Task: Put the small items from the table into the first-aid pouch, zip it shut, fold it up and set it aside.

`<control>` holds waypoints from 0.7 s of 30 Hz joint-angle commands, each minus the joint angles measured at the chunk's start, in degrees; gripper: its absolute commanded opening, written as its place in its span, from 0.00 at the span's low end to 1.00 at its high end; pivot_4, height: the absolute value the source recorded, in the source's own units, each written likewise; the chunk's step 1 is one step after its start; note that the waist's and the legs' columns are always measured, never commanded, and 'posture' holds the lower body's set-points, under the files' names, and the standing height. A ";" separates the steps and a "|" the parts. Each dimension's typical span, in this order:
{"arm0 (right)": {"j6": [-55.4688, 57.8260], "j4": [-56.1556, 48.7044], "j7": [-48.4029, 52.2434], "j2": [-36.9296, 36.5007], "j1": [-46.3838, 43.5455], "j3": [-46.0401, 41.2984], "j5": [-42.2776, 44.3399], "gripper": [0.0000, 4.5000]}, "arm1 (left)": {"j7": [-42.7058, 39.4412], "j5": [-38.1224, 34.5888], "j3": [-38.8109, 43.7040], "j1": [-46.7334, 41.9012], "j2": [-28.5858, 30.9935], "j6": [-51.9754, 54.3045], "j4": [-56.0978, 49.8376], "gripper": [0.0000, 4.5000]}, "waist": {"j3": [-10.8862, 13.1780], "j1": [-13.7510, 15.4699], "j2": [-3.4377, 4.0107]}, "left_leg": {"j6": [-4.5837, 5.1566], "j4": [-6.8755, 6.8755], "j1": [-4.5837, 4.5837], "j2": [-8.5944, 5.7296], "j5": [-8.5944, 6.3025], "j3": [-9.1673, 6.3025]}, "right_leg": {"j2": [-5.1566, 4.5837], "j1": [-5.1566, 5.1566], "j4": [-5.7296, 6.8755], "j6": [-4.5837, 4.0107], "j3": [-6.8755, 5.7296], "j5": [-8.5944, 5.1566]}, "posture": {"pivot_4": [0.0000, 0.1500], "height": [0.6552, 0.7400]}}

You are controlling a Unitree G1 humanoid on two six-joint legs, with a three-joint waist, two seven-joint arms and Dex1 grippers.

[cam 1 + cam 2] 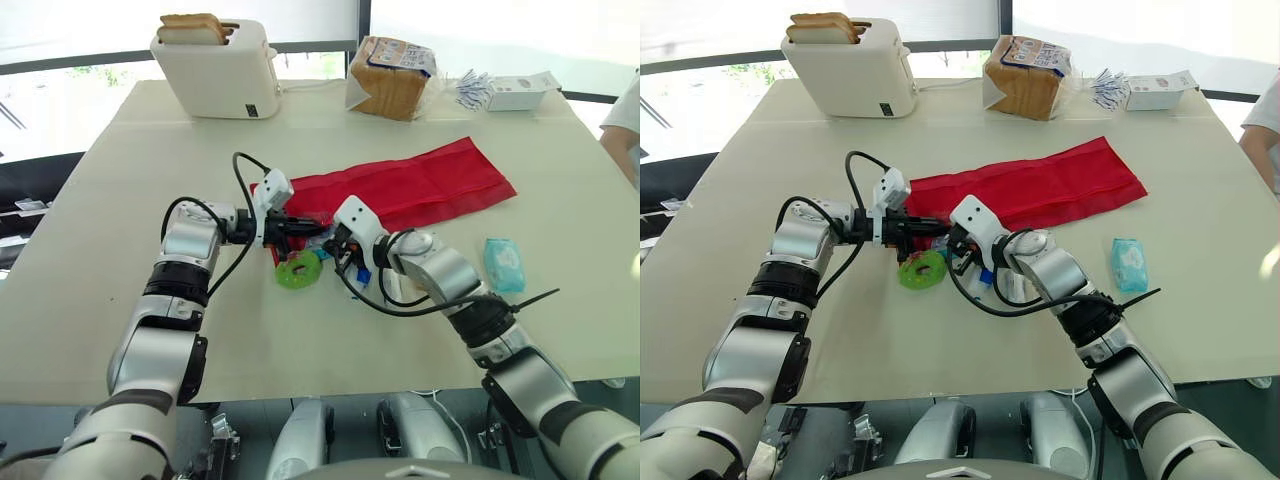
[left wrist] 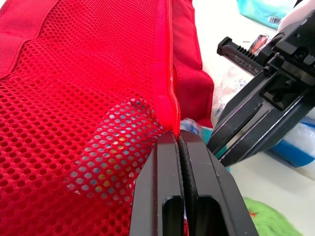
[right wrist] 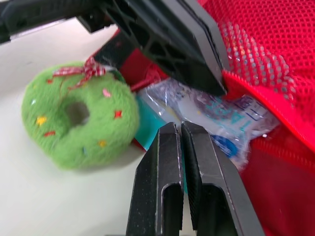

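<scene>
Found the pouch (image 1: pixel 420 185) red throughout: fine open mesh on its face, a plain red band along the zip. Saw a bright green plush ring (image 3: pixel 78 115) dotted with red, yellow and pink flecks and tied with a red-and-white checked bow. Noted a clear wrapper (image 3: pixel 216 115) printed in blue and white, a pale turquoise packet (image 1: pixel 504 263), a cream toaster (image 1: pixel 215 70) with brown toast (image 1: pixel 195 27), a tan loaf (image 1: pixel 385 85) in a blue-printed bag, a white box (image 1: pixel 520 92). Saw black jaws on the left gripper (image 2: pixel 178 136) and the right gripper (image 3: pixel 179 129), over a plain beige worktop (image 1: pixel 100 230).
</scene>
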 commanded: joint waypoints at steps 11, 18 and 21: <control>-13.39 13.48 -2.90 4.62 -3.59 -3.95 -4.17 0.04 | -0.87 -1.59 0.76 1.01 1.13 -0.08 -3.88 0.00 | -0.01 -0.21 0.00 | -0.03 -0.01 0.02 -0.02 0.01 -0.01 | -0.01 0.00 0.02 0.00 0.00 0.00 | 1.00 1.00; -12.80 6.42 6.38 1.93 -0.85 -4.39 -1.23 0.04 | -0.38 -0.81 1.12 0.00 1.50 -1.61 -1.26 0.00 | -0.01 -0.06 0.01 | -0.03 0.00 0.01 -0.02 0.02 -0.02 | -0.01 0.01 0.01 0.00 -0.01 0.00 | 1.00 1.00; -11.03 3.87 8.95 0.77 0.16 -3.26 -1.20 0.04 | -0.30 -0.93 1.16 -0.08 1.43 -1.66 -1.18 0.00 | -0.01 -0.14 0.01 | -0.03 0.00 0.00 -0.03 0.02 -0.02 | -0.03 0.01 0.00 0.00 -0.02 0.00 | 1.00 1.00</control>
